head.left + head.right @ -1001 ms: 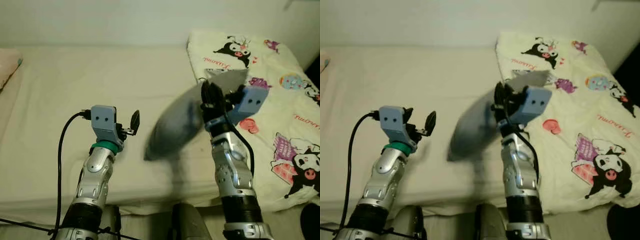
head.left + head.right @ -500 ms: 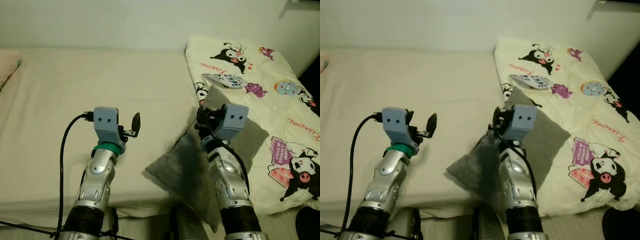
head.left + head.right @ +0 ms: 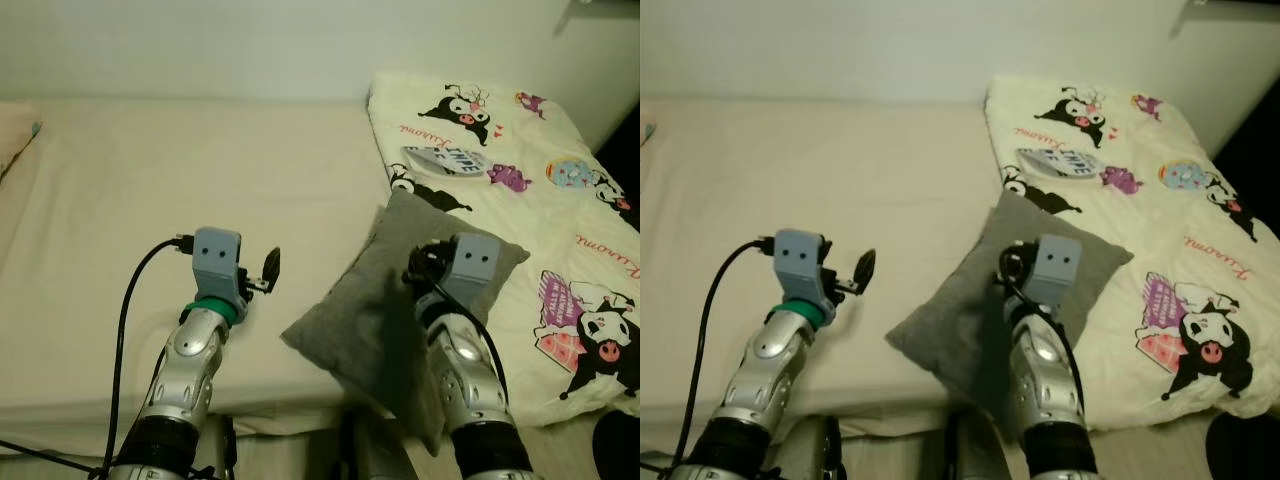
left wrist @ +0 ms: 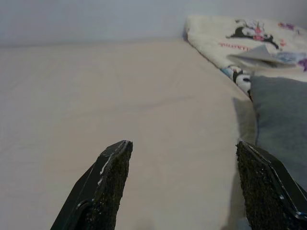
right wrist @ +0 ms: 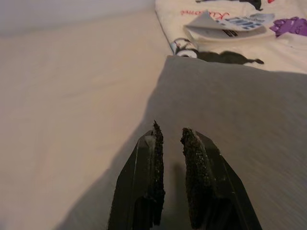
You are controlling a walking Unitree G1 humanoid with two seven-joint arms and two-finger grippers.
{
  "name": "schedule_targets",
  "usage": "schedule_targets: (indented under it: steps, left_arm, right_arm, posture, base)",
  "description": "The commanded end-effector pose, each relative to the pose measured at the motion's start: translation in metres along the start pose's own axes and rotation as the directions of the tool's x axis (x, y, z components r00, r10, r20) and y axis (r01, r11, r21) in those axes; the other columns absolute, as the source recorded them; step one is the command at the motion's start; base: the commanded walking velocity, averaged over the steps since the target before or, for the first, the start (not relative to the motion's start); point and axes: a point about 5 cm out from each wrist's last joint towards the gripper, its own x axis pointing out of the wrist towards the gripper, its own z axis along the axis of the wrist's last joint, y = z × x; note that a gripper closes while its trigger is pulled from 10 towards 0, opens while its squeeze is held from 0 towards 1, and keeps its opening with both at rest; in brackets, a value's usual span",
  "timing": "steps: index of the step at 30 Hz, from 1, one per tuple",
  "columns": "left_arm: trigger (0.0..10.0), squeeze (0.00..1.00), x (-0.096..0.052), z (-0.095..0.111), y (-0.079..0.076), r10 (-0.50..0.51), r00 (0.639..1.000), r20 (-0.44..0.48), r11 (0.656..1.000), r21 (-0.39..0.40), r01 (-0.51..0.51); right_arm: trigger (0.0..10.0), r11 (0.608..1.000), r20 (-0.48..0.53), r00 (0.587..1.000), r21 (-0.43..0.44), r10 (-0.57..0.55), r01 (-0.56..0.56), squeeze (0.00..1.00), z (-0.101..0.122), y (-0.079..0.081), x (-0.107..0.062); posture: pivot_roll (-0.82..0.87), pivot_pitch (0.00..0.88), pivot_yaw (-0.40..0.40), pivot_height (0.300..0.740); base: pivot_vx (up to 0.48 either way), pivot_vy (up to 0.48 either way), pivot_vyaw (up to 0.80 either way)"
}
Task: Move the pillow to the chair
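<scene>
At the bed's near edge, the right gripper point(image 5: 170, 184) now sits over the grey pillow point(image 3: 400, 290), its fingers point(image 5: 194, 172) drawn narrow with only a slit between them; whether a fold of fabric is pinched there cannot be told. A second ago the pillow was a blur swinging in the air beside this arm; half a second ago it had dropped low against the wrist; it now lies spread and tilted across the seam where the cream sheet point(image 3: 200, 190) meets the cartoon-print blanket point(image 3: 560, 200), one corner overhanging the bed's point(image 3: 60, 390) front edge. The left gripper point(image 4: 182, 187) holds beside it over bare sheet, fingers wide apart and carrying nothing, barely shifted over that second. Farther back, a folded printed paper point(image 3: 445, 160) rests on the blanket. With the pillow settled again on the bed and no chair seen, the carry looks barely begun, and a firmer hold is probably needed.
</scene>
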Motion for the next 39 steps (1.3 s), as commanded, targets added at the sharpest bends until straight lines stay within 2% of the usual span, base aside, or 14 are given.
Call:
schedule_targets:
  steps: [1,16,17,18,20,21,26,27,29,30,31,32,35,39]
  left_arm:
    - [10.0,0.00,0.001,-0.004,-0.002,-0.005,1.000,-0.023,1.000,0.008,0.005]
    - [10.0,0.00,0.009,-0.028,-0.014,-0.013,0.990,-0.141,0.999,-0.053,0.006]
    - [10.0,0.17,0.012,-0.029,-0.013,-0.032,0.988,-0.152,0.998,-0.061,0.023]
    - [10.0,0.91,0.014,-0.029,-0.012,-0.044,0.986,-0.159,0.998,-0.055,0.036]
    - [10.0,0.91,0.015,-0.029,-0.011,-0.053,0.985,-0.162,0.998,-0.051,0.045]
    - [10.0,1.00,0.016,-0.028,-0.010,-0.063,0.985,-0.161,0.997,-0.047,0.056]
    - [10.0,1.00,0.014,-0.031,-0.011,-0.079,0.983,-0.165,0.997,-0.033,0.075]
    - [10.0,1.00,0.012,-0.034,-0.012,-0.080,0.982,-0.172,0.997,-0.019,0.077]
    - [10.0,1.00,0.011,-0.035,-0.013,-0.079,0.982,-0.174,0.997,-0.014,0.078]
    - [10.0,0.78,0.010,-0.036,-0.014,-0.079,0.982,-0.173,0.997,-0.011,0.079]
    - [10.0,0.29,0.010,-0.036,-0.014,-0.079,0.982,-0.171,0.997,-0.010,0.078]
    - [10.0,0.00,0.010,-0.037,-0.014,-0.078,0.982,-0.169,0.997,-0.009,0.077]
    - [10.0,0.00,0.008,-0.037,-0.012,-0.071,0.984,-0.163,0.997,-0.011,0.070]
    - [10.0,0.00,0.007,-0.038,-0.008,-0.060,0.986,-0.158,0.998,-0.009,0.059]
  right_arm:
    - [10.0,1.000,-0.044,0.999,-0.020,-0.005,0.004,0.00,-0.011,-0.001,-0.004]
    - [10.0,0.998,-0.134,0.991,-0.059,-0.010,0.003,0.00,-0.036,0.001,-0.008]
    - [10.0,0.998,-0.143,0.989,-0.064,-0.028,0.019,0.00,-0.037,-0.002,-0.007]
    - [10.0,0.997,-0.148,0.988,-0.070,-0.046,0.036,0.00,-0.037,-0.006,-0.006]
    - [10.0,0.996,-0.150,0.987,-0.073,-0.058,0.047,0.00,-0.037,-0.009,-0.005]
    - [10.0,0.995,-0.148,0.986,-0.079,-0.073,0.062,0.00,-0.037,-0.014,-0.004]
    - [10.0,0.991,-0.153,0.982,-0.080,-0.114,0.103,0.00,-0.037,-0.029,-0.004]
    - [10.0,0.988,-0.159,0.977,-0.082,-0.139,0.127,0.13,-0.038,-0.036,-0.005]
    - [10.0,0.987,-0.163,0.975,-0.081,-0.149,0.137,0.17,-0.039,-0.039,-0.005]
    - [10.0,0.986,-0.166,0.973,-0.078,-0.159,0.148,0.16,-0.039,-0.042,-0.004]
    - [10.0,0.983,-0.175,0.969,-0.072,-0.177,0.167,0.14,-0.040,-0.047,-0.004]
    - [10.0,0.980,-0.184,0.963,-0.071,-0.196,0.186,0.13,-0.041,-0.052,-0.003]
    - [10.0,0.966,-0.221,0.940,-0.056,-0.259,0.253,0.00,-0.044,-0.065,-0.001]
    - [10.0,0.954,-0.241,0.925,-0.013,-0.292,0.298,0.00,-0.043,-0.072,0.002]
  posture:
    - [-0.07,0.031,0.005,0.623]
    - [-0.07,0.047,-0.001,0.623]
    - [-0.08,0.065,0.005,0.623]
    - [-0.08,0.074,0.017,0.623]
    - [-0.08,0.074,0.017,0.623]
    - [-0.09,0.079,0.028,0.623]
    - [-0.10,0.082,0.036,0.623]
    - [-0.10,0.081,0.036,0.623]
    - [-0.10,0.078,0.035,0.623]
    - [-0.10,0.078,0.035,0.623]
    - [-0.09,0.076,0.032,0.623]
    - [-0.09,0.074,0.030,0.623]
    - [-0.08,0.072,0.024,0.623]
    - [-0.06,0.064,0.016,0.623]
  base:
    - [0.000,0.000,0.00]
    - [0.000,0.000,0.00]
    - [0.000,0.000,0.00]
    - [0.000,0.000,0.00]
    - [0.000,0.000,0.00]
    - [0.000,0.000,0.00]
    - [0.000,0.000,0.00]
    - [0.000,0.000,0.00]
    - [0.000,0.000,0.00]
    - [0.000,0.000,0.00]
    - [0.000,0.000,0.00]
    - [0.000,0.000,0.00]
    - [0.000,0.000,0.00]
    - [0.000,0.000,0.00]
